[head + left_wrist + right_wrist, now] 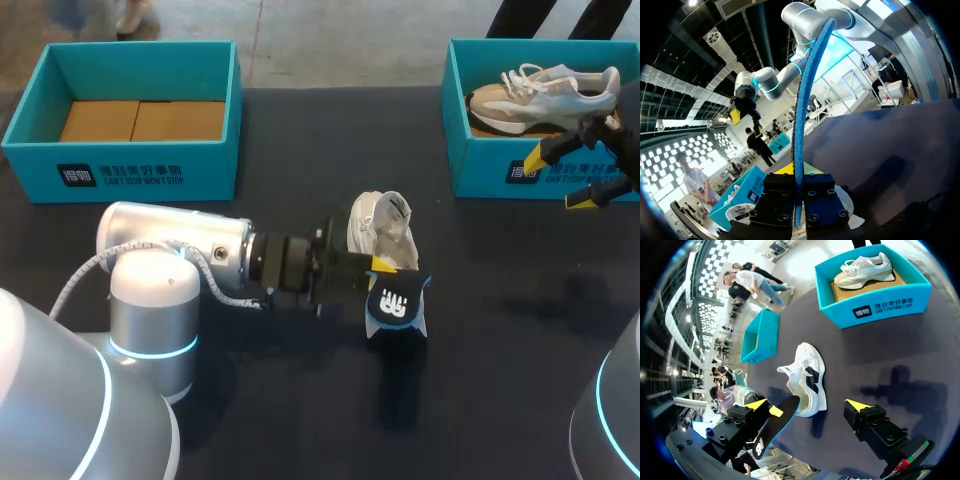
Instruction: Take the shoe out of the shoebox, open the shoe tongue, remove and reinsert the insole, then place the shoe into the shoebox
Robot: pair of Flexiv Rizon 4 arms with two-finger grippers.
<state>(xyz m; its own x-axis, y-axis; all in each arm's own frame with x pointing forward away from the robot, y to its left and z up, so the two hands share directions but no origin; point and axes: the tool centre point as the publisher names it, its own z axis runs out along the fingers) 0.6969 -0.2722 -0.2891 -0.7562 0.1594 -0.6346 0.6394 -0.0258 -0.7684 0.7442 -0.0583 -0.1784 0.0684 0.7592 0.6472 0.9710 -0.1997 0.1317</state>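
1. Head view: left pincer point(376, 272) is clamped on the blue foam insole point(396, 306), held on edge; left wrist view shows both fingers pinching it.
2. White lace-up shoe point(380, 225) lies on the black desk point(300, 410) just beyond the insole, long axes roughly aligned, running away from me.
3. Right pincer point(562, 178) is wide and empty by the right teal shoebox point(480, 180), well apart from the shoe, so the left arm is nearer.
4. Box walls and desk edges are well apart from the shoe. Likely next: feed the insole into the shoe mouth, whose facing I can't tell.
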